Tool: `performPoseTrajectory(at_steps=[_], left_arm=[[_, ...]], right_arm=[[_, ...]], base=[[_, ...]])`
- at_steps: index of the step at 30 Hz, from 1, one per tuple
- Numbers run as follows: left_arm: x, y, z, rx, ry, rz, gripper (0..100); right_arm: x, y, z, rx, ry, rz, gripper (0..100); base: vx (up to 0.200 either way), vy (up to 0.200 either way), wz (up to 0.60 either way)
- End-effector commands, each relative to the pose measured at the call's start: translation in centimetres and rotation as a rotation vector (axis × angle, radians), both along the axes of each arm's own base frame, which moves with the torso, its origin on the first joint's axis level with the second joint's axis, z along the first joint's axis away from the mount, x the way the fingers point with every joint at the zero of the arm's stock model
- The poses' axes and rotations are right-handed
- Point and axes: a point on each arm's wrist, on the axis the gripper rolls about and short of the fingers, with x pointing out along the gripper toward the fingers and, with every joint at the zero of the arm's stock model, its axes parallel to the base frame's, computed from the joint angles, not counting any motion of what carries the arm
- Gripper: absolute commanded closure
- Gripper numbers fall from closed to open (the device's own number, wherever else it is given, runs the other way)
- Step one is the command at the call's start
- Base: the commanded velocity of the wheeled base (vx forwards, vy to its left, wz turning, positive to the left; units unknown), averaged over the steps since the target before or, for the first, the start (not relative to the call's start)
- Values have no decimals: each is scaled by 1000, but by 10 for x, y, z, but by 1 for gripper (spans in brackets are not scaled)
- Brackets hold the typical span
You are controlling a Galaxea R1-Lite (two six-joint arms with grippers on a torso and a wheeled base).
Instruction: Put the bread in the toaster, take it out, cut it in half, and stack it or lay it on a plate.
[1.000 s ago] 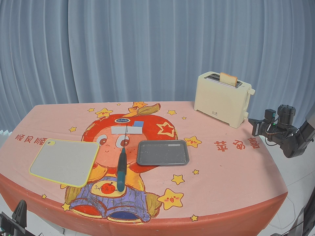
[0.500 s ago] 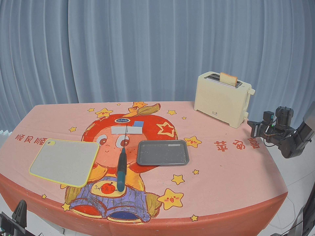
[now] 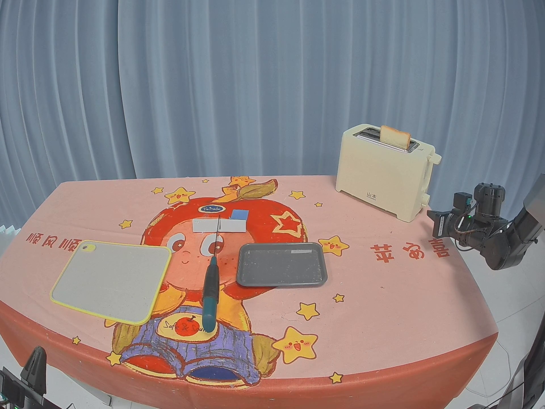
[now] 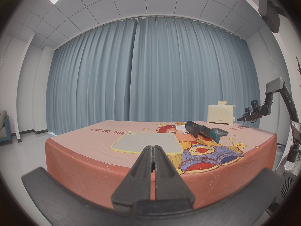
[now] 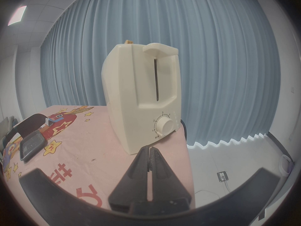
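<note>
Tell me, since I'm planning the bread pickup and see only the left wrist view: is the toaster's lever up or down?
Observer: Up. The right wrist view shows the lever at the top of its slot on the toaster.
Operator: Is the right gripper ready to grasp?
Observer: No, it is shut. The right gripper faces the toaster's lever end, apart from it.
Operator: Which way does the knife's handle point?
Observer: In the head view the knife lies between the cutting board and the grey tray, with its handle toward the robot's edge of the table.
</note>
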Motion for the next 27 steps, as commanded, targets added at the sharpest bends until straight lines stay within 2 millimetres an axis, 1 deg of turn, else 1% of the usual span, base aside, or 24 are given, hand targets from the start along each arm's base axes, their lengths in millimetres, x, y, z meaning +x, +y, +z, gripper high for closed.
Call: performPoseTrajectory(at_steps=[1,6,12,21,26,27], left_arm=[[1,0,-5,0,13,1,100],[1,0,-5,0,13,1,100],[1,0,-5,0,13,1,100],[1,0,-5,0,13,1,100],[1,0,-5,0,13,1,100],[1,0,-5,0,13,1,100]], right_arm=[[4,1,2,-2,-8,2,100],[7,2,0,-2,2,3,100],[15,0,-3,-8,10,-17,100],[14,-4,-9,-11,27,-26,100],[21,-4,-14,-11,28,-28,100],[26,-5,-16,-13,25,-33,100]], base=[[0,0,0],[0,0,0],[0,0,0],[0,0,0],[0,0,0],[0,0,0]])
